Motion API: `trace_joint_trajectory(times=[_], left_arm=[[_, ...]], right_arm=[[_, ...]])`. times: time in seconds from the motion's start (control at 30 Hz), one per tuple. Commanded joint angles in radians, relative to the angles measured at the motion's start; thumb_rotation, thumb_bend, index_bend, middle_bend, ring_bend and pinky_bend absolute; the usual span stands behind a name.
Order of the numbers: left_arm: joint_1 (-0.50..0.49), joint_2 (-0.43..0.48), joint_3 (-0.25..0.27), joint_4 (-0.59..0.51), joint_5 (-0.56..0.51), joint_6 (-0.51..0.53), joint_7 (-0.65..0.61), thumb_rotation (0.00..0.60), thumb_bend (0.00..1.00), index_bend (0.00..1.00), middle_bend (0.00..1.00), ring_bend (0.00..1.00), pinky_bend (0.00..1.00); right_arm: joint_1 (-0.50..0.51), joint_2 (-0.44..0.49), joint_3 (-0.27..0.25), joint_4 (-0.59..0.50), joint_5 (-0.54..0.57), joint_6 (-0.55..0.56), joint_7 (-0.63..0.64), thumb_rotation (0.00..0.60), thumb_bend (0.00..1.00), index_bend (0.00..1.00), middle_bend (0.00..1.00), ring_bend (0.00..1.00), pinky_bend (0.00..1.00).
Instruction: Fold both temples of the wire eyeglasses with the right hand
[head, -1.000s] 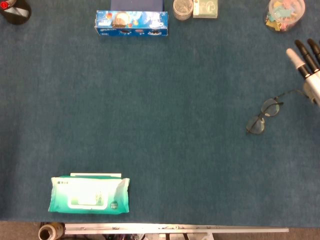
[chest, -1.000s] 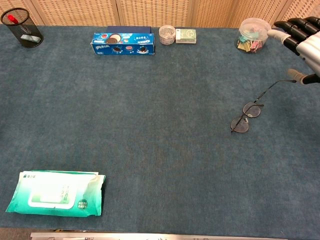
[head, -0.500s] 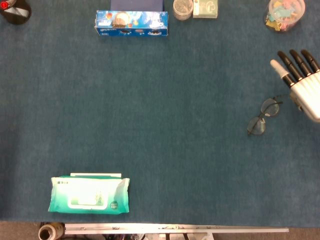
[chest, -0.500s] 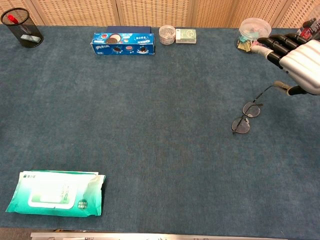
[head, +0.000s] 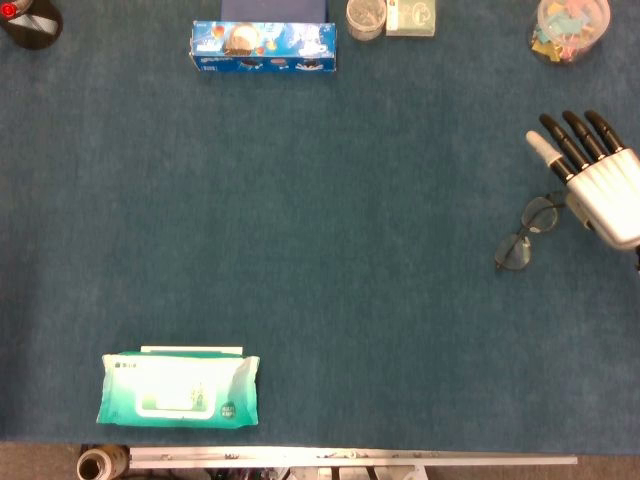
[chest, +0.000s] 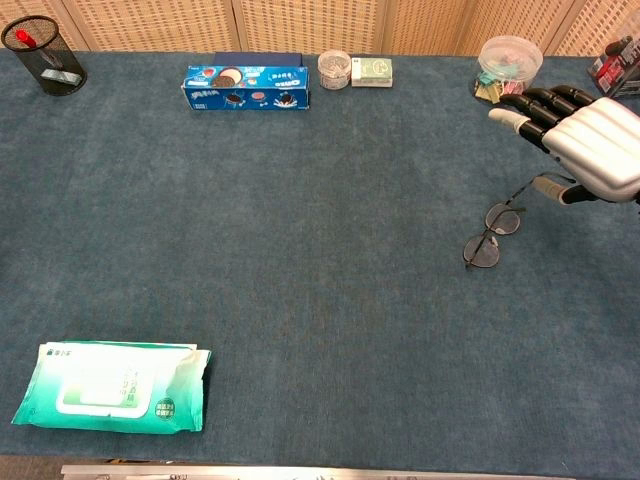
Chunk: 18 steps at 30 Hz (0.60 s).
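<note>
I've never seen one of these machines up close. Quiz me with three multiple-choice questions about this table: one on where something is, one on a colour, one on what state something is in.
1. Where does the wipes pack lie?
A. near the front left corner of the table
B. beside the glasses
C. at the back right corner

2. What colour is the cookie box?
A. red
B. blue
C. yellow

3. What is the right robot hand doing?
A. clutching the cookie box
B. lifting the glasses off the table
C. open, fingers stretched out, above the glasses

Answers:
1 A, the green and white pack sits low and left in both views.
2 B, the box at the back edge is blue with cookie pictures.
3 C, the fingers are extended and apart, and the glasses lie on the cloth.
</note>
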Motion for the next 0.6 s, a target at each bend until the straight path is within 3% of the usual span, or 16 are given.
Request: trace_joint_trajectory(times=[0.03,0.6], left_arm=[[0.000,0.000,0.000,0.000,-0.001,-0.001,0.001,0.600,0.67,0.49,0.50,0.54,0.71],[-0.003,-0.004,-0.001,-0.001,-0.006,-0.007,0.018,0.600,0.67,0.49,0.50,0.54,0.71]], right_arm=[[-0.003,0.008,-0.001,-0.010,-0.002,0.007,0.001,0.600,0.30,0.00,0.04,0.00,0.12],[-0.027,0.101,-0.021,-0.144,-0.018,0.024,-0.043,0.600,0.30,0.00,0.04,0.00,0.12]])
